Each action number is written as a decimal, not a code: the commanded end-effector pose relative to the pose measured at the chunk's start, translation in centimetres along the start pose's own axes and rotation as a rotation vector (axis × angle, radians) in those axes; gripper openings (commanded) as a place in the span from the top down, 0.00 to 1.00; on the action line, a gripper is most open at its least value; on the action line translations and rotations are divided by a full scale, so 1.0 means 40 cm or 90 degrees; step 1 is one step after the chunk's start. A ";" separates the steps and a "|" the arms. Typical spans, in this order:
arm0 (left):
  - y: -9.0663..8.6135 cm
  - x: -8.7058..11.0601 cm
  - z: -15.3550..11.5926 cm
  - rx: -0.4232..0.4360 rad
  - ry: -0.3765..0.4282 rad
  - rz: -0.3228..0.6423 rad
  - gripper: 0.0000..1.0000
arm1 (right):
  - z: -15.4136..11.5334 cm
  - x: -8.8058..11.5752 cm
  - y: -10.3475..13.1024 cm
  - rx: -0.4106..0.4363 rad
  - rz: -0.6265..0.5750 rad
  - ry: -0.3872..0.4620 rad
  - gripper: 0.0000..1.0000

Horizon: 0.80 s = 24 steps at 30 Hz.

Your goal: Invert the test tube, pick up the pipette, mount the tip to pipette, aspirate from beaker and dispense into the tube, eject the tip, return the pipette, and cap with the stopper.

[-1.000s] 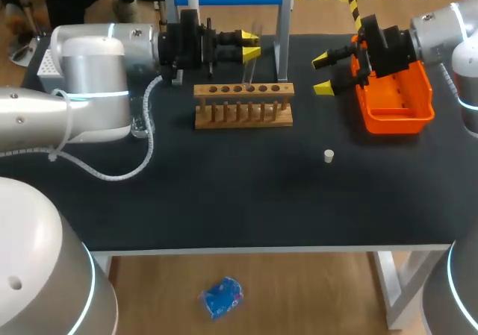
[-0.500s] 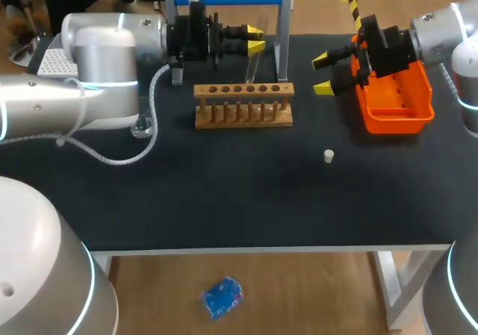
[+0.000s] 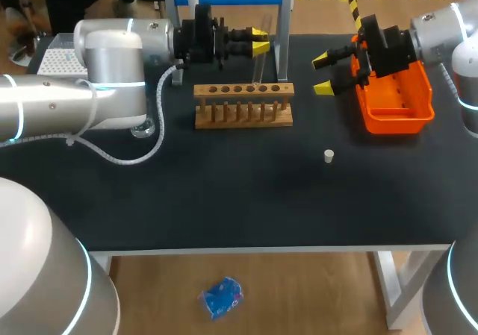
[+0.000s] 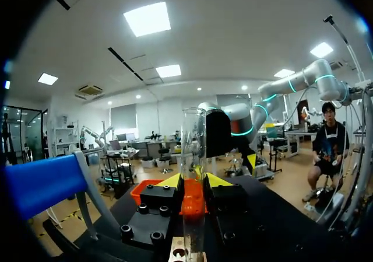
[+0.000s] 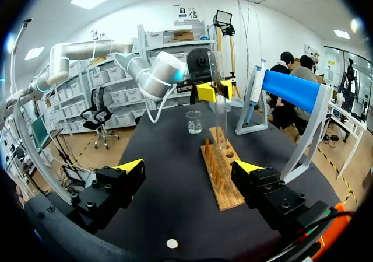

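Test tube (image 3: 258, 70) upright in the left gripper (image 3: 259, 40), whose fingers are clamped on the glass from both sides, over the right end of the wooden rack (image 3: 243, 104) at the far side of the counter (image 3: 224, 201). The opening step, turning the tube over and seating it, looks almost finished. What remains is a straight drop into a rack hole and a release before the pipette work can begin.

The right gripper (image 3: 323, 74) hangs with its fingers spread wide and empty, just left of the orange bin (image 3: 399, 116) at the far right. The stopper (image 3: 328, 155) lies alone on the counter, nearer than the rack and to its right.

The left wrist view shows the tube's lower end right at the rack's top board. The right wrist view shows the beaker (image 5: 194, 122) standing clear beyond the rack; in the head view the left arm half hides it.
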State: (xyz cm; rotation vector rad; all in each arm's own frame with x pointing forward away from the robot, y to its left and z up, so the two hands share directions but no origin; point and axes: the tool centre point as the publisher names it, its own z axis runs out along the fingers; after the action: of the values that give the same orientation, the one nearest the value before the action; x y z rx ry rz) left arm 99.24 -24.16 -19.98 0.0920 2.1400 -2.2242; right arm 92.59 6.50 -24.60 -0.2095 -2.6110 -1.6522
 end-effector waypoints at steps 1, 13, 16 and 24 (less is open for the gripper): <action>0.005 -0.012 -0.001 -0.009 -0.001 -0.005 1.00 | 0.000 0.001 0.000 0.001 0.000 0.000 0.00; 0.006 -0.011 0.000 -0.015 -0.007 -0.013 1.00 | 0.000 0.001 0.000 0.001 0.000 0.000 0.00; 0.006 -0.011 0.000 -0.015 -0.007 -0.013 1.00 | 0.000 0.001 0.000 0.001 0.000 0.000 0.00; 0.017 -0.020 -0.014 -0.036 -0.024 -0.040 1.00 | 0.000 0.001 0.000 0.001 0.000 0.000 0.00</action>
State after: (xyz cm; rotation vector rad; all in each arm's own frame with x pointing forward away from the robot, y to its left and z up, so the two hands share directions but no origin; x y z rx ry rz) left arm 100.06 -23.89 -20.81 0.0260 2.1861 -2.1968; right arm 92.58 6.51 -24.61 -0.2093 -2.6109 -1.6521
